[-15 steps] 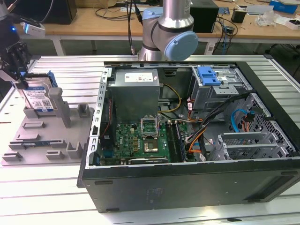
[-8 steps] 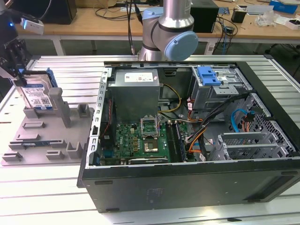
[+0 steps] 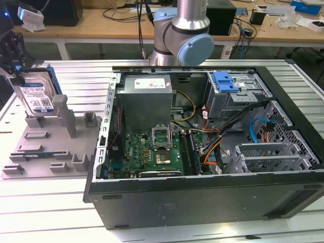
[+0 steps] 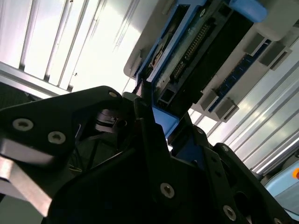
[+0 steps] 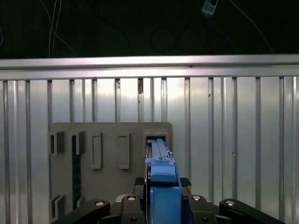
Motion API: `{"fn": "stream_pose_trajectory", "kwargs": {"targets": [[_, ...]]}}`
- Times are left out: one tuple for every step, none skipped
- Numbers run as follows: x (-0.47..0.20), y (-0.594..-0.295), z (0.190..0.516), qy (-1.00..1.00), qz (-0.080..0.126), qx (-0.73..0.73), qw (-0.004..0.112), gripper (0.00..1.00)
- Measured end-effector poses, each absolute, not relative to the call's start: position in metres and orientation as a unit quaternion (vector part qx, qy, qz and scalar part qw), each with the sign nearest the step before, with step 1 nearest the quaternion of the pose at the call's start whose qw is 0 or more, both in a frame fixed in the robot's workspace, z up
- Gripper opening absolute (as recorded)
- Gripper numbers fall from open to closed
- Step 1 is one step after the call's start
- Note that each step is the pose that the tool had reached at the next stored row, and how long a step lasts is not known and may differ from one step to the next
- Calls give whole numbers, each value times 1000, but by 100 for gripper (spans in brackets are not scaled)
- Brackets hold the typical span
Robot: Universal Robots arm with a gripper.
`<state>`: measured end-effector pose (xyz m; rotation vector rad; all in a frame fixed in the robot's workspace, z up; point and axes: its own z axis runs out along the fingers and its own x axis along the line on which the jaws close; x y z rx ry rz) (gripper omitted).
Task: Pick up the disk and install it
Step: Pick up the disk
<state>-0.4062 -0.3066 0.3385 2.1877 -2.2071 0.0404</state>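
Grasping disk by blue carrier edge in clenched gripper, upper left of exterior view; upright at grey fixture plate.

Claw gripping disk upright at grey fixture, ext. view's left; open PC case sitting on worktop alongside.

My arm bends at top centre. My end effector hangs at the exterior view's left, fingers clamped on the disk.
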Motion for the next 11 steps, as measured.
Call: {"fn": "stream_pose_trajectory", "kwargs": {"targets": [[-406, -307, 341, -710, 13, 704, 17, 36], [-406, -307, 344, -710, 13, 704, 17, 36], [-406, -307, 347, -710, 13, 704, 17, 36], [-406, -307, 351, -710, 13, 704, 17, 36], [-406, -307, 355, -710, 13, 704, 16, 36], [-406, -307, 358, -710, 14, 704, 16, 36], [-406, -307, 361, -710, 14, 704, 16, 36], [-406, -307, 365, -710, 14, 704, 16, 36], [-406, -307, 367, -710, 14, 704, 16, 36], [-406, -307, 372, -710, 14, 704, 16, 36], [-406, -307, 375, -710, 14, 704, 16, 36]]}}
